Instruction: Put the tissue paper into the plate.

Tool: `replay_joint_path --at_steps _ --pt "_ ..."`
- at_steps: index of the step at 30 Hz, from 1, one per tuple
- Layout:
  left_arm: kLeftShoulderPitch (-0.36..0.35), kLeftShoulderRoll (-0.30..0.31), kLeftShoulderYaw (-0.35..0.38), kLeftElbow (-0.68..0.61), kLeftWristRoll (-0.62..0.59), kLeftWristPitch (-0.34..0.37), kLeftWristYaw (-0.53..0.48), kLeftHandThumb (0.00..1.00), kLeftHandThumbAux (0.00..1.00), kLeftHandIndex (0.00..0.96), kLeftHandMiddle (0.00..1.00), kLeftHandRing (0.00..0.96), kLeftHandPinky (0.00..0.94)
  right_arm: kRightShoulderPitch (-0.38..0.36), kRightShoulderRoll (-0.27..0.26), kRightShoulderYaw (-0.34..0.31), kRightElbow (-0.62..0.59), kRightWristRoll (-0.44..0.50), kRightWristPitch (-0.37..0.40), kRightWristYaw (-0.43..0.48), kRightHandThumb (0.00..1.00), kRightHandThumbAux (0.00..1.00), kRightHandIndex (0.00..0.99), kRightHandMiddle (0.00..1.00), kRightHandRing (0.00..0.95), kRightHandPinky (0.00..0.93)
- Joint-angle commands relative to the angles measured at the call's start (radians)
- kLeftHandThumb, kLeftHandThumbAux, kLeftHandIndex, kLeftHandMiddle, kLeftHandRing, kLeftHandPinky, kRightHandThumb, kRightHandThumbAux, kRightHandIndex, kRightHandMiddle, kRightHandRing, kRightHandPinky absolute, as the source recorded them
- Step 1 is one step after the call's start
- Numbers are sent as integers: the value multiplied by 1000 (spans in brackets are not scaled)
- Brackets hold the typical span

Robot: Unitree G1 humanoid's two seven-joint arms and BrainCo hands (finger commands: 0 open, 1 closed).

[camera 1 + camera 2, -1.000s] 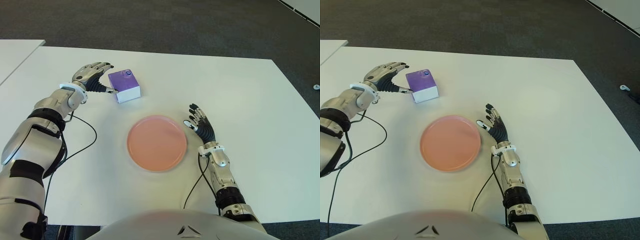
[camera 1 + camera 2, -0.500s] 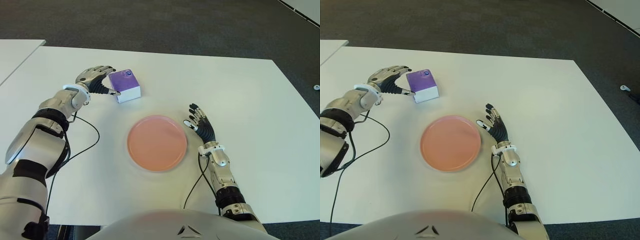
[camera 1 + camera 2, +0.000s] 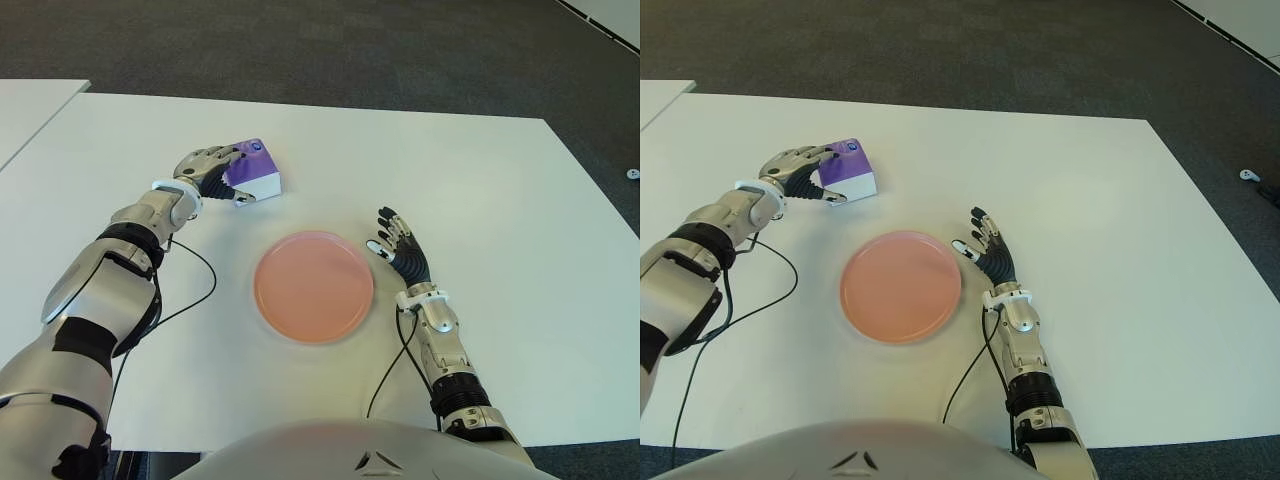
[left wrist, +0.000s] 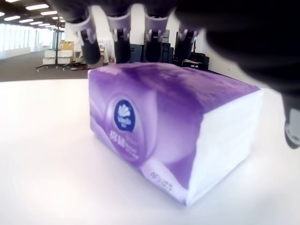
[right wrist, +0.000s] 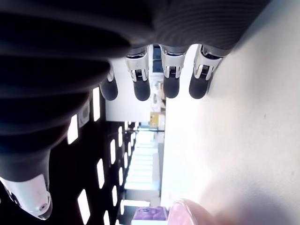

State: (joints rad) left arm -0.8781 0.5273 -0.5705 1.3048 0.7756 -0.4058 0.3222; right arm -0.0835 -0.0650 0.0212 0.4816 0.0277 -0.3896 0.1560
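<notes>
Tissue pack [image 3: 253, 172]: purple and white, lying flat on the desk at about 11 o'clock from the plate, well apart from it; not yet in the plate.
Left hand [image 3: 212, 172]: reaching in against the pack's 9 o'clock side, four fingers [image 4: 121, 29] arching over the purple top and the thumb showing beside the white end; whether the fingers are actually pressing on the pack cannot be told, and the pack is sitting on the desk, not lifted.
Plate [image 3: 314, 286]: round, pink, sitting near the middle of the desk with nothing lying in it.
Right hand [image 3: 399, 247]: showing just beside the plate at its 3 o'clock side, fingers spread and relaxed, holding nothing.
Desk [image 3: 480, 190]: white, carrying the pack and the plate.
Cable [image 3: 190, 297]: thin, black, trailing across the desk beneath the left forearm.
</notes>
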Motion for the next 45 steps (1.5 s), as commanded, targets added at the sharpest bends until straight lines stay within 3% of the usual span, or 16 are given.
replay_joint_path --at_steps 1,16,34,37,45 --pt "19 -25 -50 23 57 25 78 189 393 0 0 0 0 159 8 13 156 -9 116 14 18 640 0 0 0 0" --pt "46 -50 -106 43 98 51 149 164 390 0 0 0 0 167 9 19 148 -9 124 29 2 636 0 0 0 0" --pt "155 -39 -155 71 117 85 41 118 388 0 0 0 5 172 8 17 152 -6 120 37 0 633 0 0 0 0" --pt "160 -26 -163 69 120 67 -2 114 388 0 0 0 78 174 7 17 150 -5 121 39 0 635 0 0 0 0" --pt "191 82 -180 23 120 -66 -130 110 366 9 0 34 185 180 6 18 140 -7 122 41 0 635 0 0 0 0"
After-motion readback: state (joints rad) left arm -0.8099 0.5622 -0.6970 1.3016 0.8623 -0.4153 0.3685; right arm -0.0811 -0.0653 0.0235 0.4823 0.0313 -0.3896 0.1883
